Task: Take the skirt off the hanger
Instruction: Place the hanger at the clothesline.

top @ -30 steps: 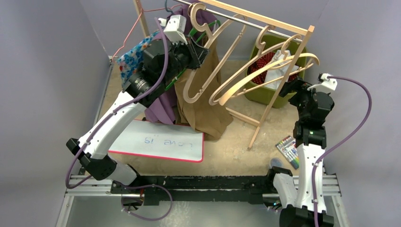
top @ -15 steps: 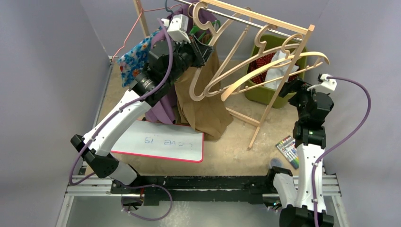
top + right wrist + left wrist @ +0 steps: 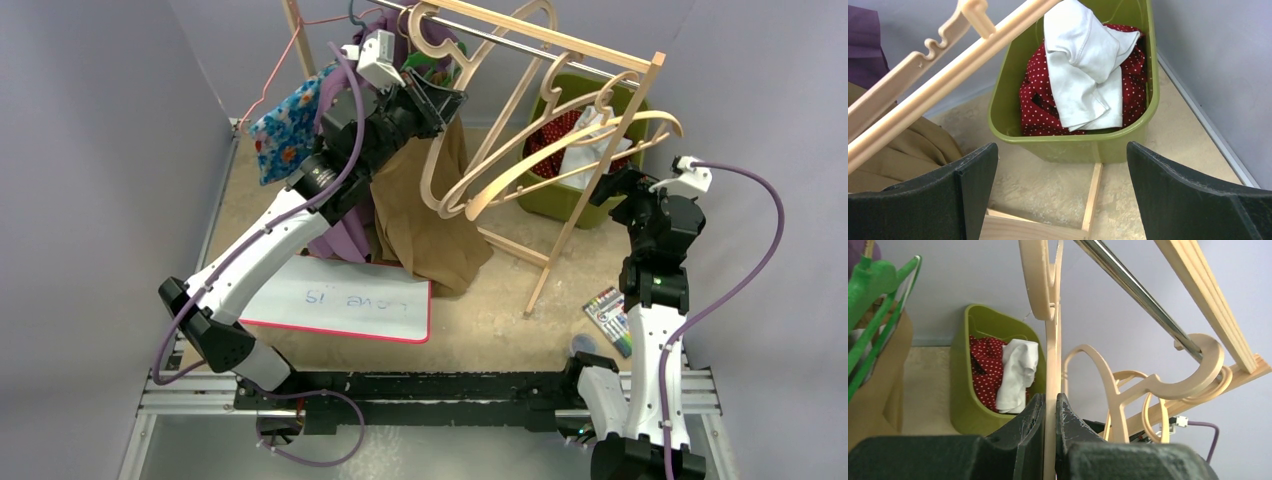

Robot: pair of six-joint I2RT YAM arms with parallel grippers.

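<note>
A brown skirt (image 3: pixel 425 220) hangs from a green hanger (image 3: pixel 428 62) on the rack's metal rail (image 3: pixel 500 38). In the left wrist view the skirt (image 3: pixel 878 385) and green hanger (image 3: pixel 883 285) are at the far left. My left gripper (image 3: pixel 440 100) is raised beside the skirt's top and is shut on the thin edge of a bare wooden hanger (image 3: pixel 485 100), not on the skirt. The left wrist view shows that hanger (image 3: pixel 1050 355) pinched in my left gripper (image 3: pixel 1049 402). My right gripper (image 3: pixel 612 185) is open and empty near the rack's right post, and the right wrist view shows it (image 3: pixel 1062 150) above the floor.
Several other bare wooden hangers (image 3: pixel 570 140) dangle at the rail's right end. A green bin (image 3: pixel 555 205) holds red dotted and white cloth (image 3: pixel 1083 75). A purple garment (image 3: pixel 340 225) and a floral one (image 3: pixel 285 120) hang left. A whiteboard (image 3: pixel 340 300) and markers (image 3: pixel 612 318) lie on the floor.
My left gripper has risen and moved right along the rail with the wooden hanger, swinging its lower end to the right. The other wooden hangers have swung. The right arm is still.
</note>
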